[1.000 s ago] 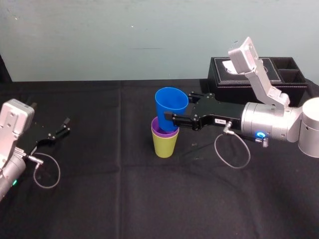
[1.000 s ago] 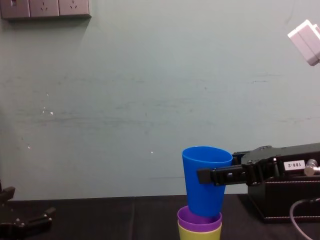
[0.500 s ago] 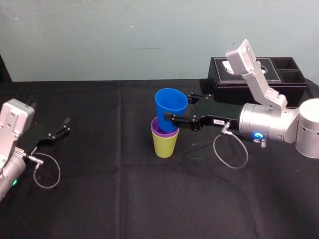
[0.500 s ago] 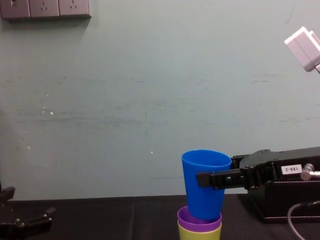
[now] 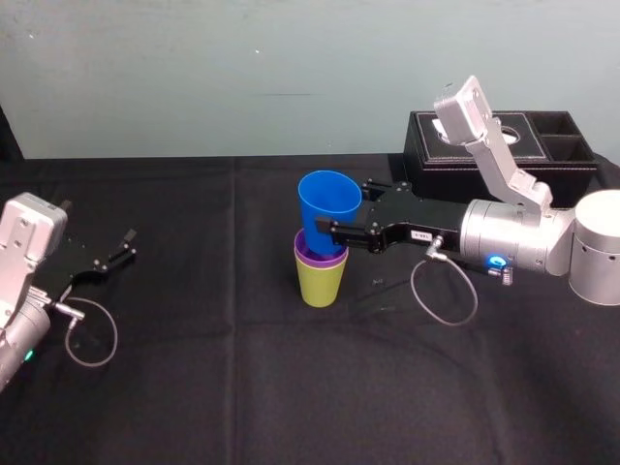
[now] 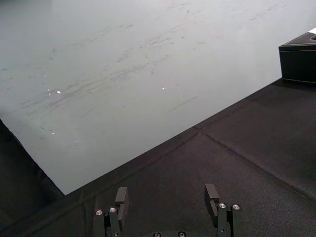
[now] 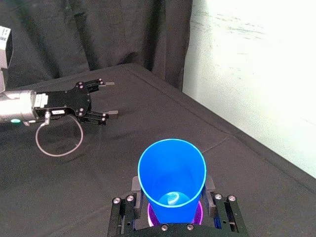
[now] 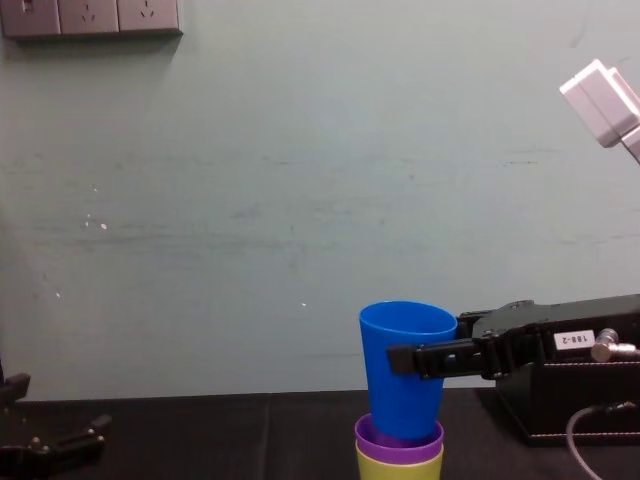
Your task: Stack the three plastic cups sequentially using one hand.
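1. The yellow-green cup (image 5: 320,283) stands upright on the black counter (image 5: 242,368), near the middle of the head view.
2. The purple cup (image 5: 312,258) sits inside the yellow-green cup. Just its rim peeks out over the top.
3. The blue cup (image 5: 329,197) is on top. Its bottom end is down in the mouth of the purple cup, and most of it sticks up high above the other two.
4. The right end effector (image 5: 337,218) reaches in from the right side of the head view. It is closed on the blue cup.
5. One finger presses the near side of the blue cup and the other is on the far side. They grip about halfway up, above the purple rim.
6. In the right wrist view the open mouth of the blue cup is low in the middle of the frame, between the two fingers, with a bit of purple rim under it.
7. The left end effector (image 5: 121,247) rests low at the left edge of the head view, well apart from the cups. Its fingers are spread wide and hold nothing.
8. A black box (image 5: 484,145) sits on the counter in the upper right of the head view, behind the right arm.
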Tool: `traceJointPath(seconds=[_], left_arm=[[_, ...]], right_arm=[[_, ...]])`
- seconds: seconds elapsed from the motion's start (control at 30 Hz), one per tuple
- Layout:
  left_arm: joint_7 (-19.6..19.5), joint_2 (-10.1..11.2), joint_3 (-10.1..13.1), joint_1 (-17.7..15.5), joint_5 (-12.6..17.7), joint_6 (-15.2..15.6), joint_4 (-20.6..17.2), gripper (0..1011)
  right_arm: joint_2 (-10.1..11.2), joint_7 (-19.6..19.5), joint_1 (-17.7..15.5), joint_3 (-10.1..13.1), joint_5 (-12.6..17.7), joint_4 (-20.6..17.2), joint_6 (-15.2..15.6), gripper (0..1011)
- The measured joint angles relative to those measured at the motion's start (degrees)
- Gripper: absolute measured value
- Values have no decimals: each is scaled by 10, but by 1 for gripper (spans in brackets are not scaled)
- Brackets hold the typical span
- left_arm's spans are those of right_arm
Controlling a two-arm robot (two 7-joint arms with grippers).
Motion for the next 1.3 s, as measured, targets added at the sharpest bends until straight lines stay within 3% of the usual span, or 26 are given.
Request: traceJointPath(seconds=[1.3], left_arm=[[0,0,0,0,0,0,0,1010]], right_arm=[[-14,10,-2,-9,-18,31,-5,724]])
